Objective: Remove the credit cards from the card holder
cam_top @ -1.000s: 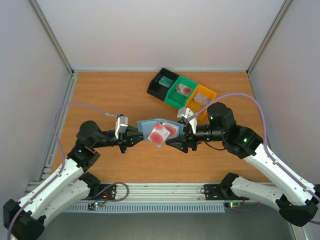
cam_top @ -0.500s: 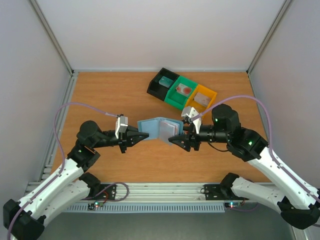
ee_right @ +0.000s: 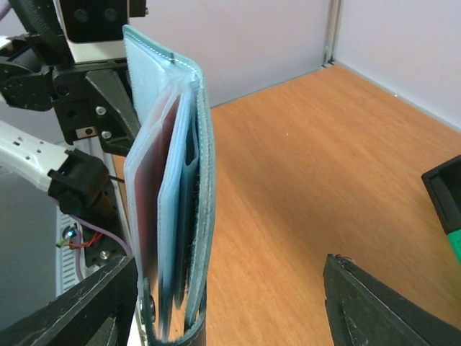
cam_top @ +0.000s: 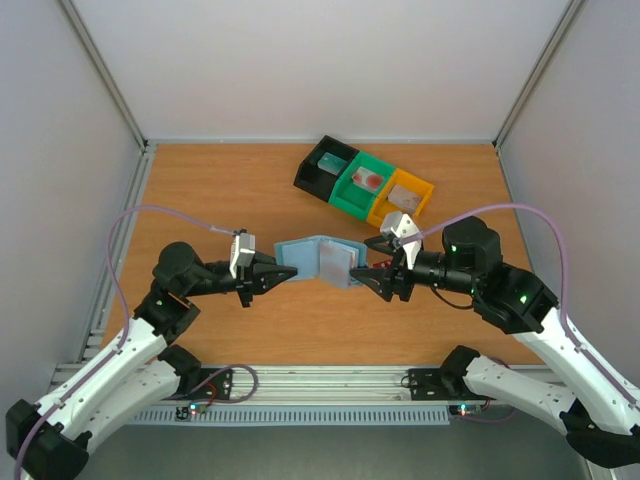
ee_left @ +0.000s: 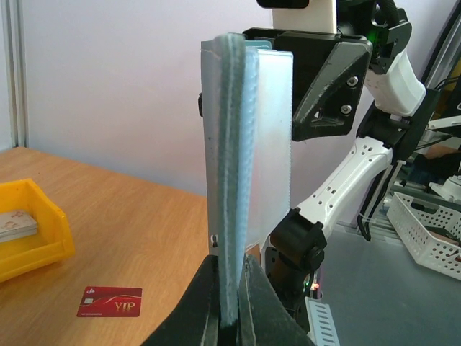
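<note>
Right gripper (cam_top: 371, 262), jaws wide and empty, faces the card holder (cam_top: 322, 257) pockets; left gripper (cam_top: 284, 272) pinches its far edge.

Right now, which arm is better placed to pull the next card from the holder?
Right. The left gripper is shut on the card holder, holding it upright; the right gripper is open beside its free edge, facing a red card in a pocket.

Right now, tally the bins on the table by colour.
Black bin: 1
Green bin: 1
Orange bin: 1
Total: 3
</note>
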Action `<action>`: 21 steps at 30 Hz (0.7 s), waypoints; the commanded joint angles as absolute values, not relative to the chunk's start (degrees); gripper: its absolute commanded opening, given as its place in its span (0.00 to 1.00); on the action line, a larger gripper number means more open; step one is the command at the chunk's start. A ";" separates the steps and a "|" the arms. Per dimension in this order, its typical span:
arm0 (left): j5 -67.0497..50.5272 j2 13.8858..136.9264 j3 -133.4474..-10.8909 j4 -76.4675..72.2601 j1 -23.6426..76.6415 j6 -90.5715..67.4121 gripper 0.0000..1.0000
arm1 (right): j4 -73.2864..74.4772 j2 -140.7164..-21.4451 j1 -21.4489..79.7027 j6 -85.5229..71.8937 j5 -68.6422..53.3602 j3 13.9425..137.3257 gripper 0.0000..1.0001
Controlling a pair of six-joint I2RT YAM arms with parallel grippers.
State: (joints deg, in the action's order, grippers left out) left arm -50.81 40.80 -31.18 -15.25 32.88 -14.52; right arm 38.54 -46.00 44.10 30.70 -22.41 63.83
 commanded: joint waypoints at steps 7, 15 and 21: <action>-51.85 39.90 -30.75 -18.90 33.13 -13.71 0.00 | 40.22 -47.13 44.30 32.33 -18.84 66.51 0.72; -51.67 40.16 -30.72 -19.42 33.11 -13.97 0.00 | 42.48 -49.55 44.20 31.88 -20.41 68.91 0.75; -51.59 40.14 -30.85 -18.96 33.13 -13.98 0.00 | 41.93 -52.51 44.15 31.93 -25.10 69.07 0.78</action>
State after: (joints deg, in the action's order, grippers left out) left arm -50.98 40.80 -31.05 -15.22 32.88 -14.55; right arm 41.95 -51.35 44.10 31.92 -21.89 68.99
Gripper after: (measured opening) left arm 0.035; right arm 0.782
